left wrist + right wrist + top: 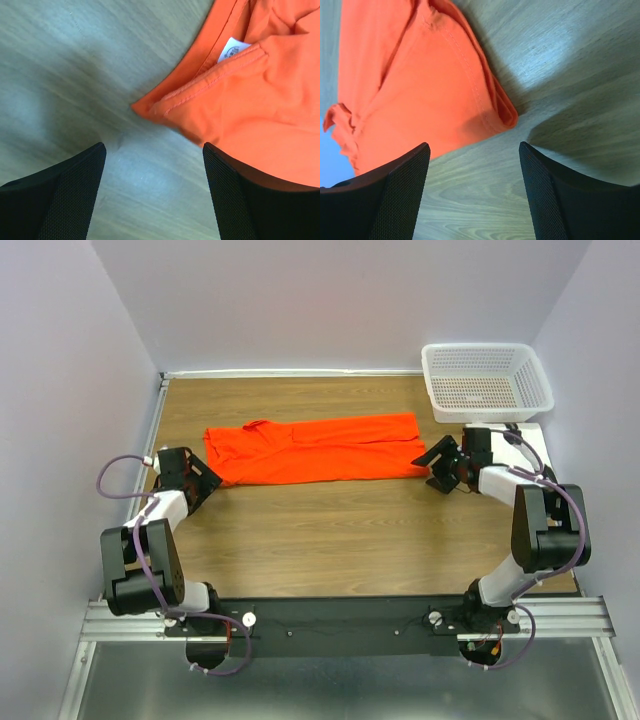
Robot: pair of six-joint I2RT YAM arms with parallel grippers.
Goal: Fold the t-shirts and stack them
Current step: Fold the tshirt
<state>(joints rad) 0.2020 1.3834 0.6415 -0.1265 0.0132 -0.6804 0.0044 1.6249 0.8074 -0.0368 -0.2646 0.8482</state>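
An orange-red t-shirt [315, 449] lies folded lengthwise into a long band across the middle of the wooden table. My left gripper [205, 478] sits just off its left end, open, with only bare wood between the fingers; the collar with its white label [233, 49] shows in the left wrist view beside the t-shirt's corner [240, 100]. Off the band's right end, my right gripper [437, 468] stands open and holds nothing. The folded hem corner of the t-shirt [435, 95] lies just beyond its fingertips in the right wrist view.
A white mesh basket [487, 380] stands at the back right corner. A white flat board [534, 445] lies under it along the right edge. Walls close in the table on the left, back and right.
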